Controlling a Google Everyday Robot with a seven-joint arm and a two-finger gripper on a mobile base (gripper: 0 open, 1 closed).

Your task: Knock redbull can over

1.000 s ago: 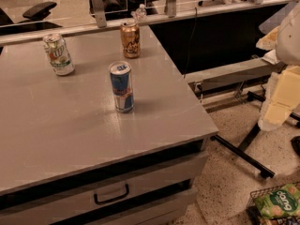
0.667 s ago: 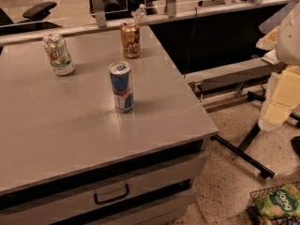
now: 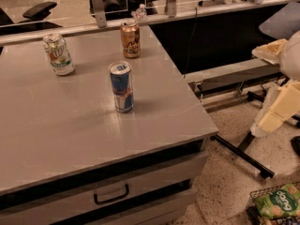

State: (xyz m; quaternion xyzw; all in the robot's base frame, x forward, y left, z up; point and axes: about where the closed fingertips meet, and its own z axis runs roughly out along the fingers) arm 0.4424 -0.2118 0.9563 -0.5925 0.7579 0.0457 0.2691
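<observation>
Only the robot has visibly moved since the earlier frames: the cans stand where they stood, and the robot's pale arm has turned a little by the right edge.

The redbull can [image 3: 122, 87] stands upright near the middle of the grey tabletop [image 3: 61, 130], with bare surface all around it and its silver top facing up. It is slim, blue and silver, with a red logo on the lower body. Behind it and to the left, well apart, a green-and-white can [image 3: 58, 54] stands upright. Behind it and slightly to the right, near the back edge of the tabletop, a golden-brown can [image 3: 130, 40] also stands upright. A small clear bottle [image 3: 140, 12] shows just beyond that can, past the back edge.

The gripper [image 3: 274, 114] appears to be the cream-coloured blocky shape at the far right, hanging over the speckled floor [image 3: 225, 172]. It is well apart from the tabletop and from all three cans. It is open, and it touches nothing on the tabletop.

Under the tabletop a drawer front carries a dark handle [image 3: 111, 194]. At the lower right corner a wire basket [image 3: 255, 196] holds a green bag [image 3: 277, 201].
</observation>
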